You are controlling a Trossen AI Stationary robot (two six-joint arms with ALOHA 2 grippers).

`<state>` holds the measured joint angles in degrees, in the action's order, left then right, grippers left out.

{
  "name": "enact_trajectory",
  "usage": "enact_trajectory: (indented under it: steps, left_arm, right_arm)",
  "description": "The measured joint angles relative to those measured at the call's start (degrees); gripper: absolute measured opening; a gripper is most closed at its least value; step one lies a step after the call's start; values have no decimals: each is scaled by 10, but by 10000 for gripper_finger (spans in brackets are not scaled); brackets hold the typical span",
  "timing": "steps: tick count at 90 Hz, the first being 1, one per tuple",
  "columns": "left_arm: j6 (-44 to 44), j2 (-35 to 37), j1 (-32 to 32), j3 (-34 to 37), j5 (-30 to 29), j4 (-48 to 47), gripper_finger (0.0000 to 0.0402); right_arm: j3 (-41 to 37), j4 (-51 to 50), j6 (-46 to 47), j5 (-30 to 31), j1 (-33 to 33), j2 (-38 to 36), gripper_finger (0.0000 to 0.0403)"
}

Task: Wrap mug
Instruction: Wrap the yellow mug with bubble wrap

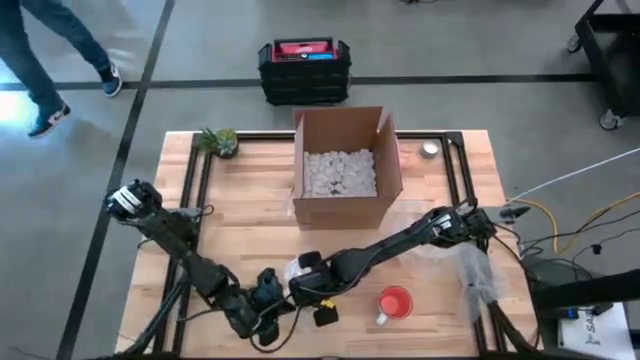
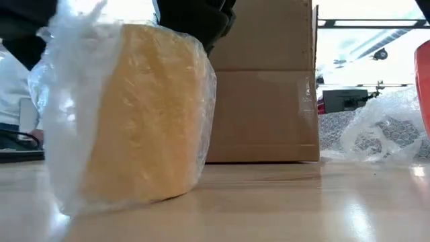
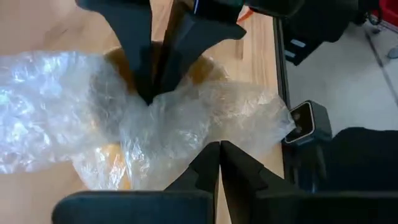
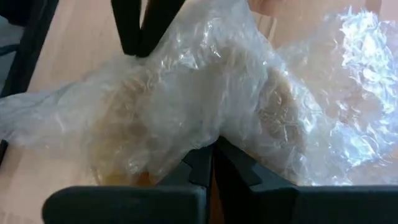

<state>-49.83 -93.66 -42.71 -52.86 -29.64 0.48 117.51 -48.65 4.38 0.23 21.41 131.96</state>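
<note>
Left tool (image 3: 217, 149) & right tool (image 4: 211, 155) both pinched on clear bubble wrap (image 3: 180, 118) around yellow ceramic mug (image 2: 144, 111); mostly covered, ends loose, wrap unfinished.

Cardboard box (image 1: 345, 168): open, holds white packing peanuts
Red mug (image 1: 394, 303): near front edge
Potted plant (image 1: 219, 141): far-left worktop corner
Black crate (image 1: 305, 70): floor behind

Both arms reach low and meet near the front edge; left end effector (image 1: 268, 292) and right end effector (image 1: 305, 280) each pinched closed
</note>
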Motion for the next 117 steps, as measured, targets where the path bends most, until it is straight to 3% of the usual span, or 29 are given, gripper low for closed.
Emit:
enact_trajectory:
  steps: [26, 48, 66, 83, 117]
  left_arm:
    - [35, -1, 6, 1, -17, 41, 0]
    - [11, -30, 15, 0, -33, 34, 0]
    - [9, -43, 17, -2, -37, 48, 0]
    - [10, -40, 18, -1, -37, 46, 0]
    - [12, -39, 17, 0, -37, 51, 0]
  right_arm:
    - [0, 3, -1, -1, 0, 0, 2]
    - [0, 2, -6, -2, 1, 0, 2]
    - [-1, -54, -19, -7, 1, -42, 2]
    - [0, -21, -24, -7, 4, -74, 2]
    - [0, 2, -21, -7, 8, 10, 2]
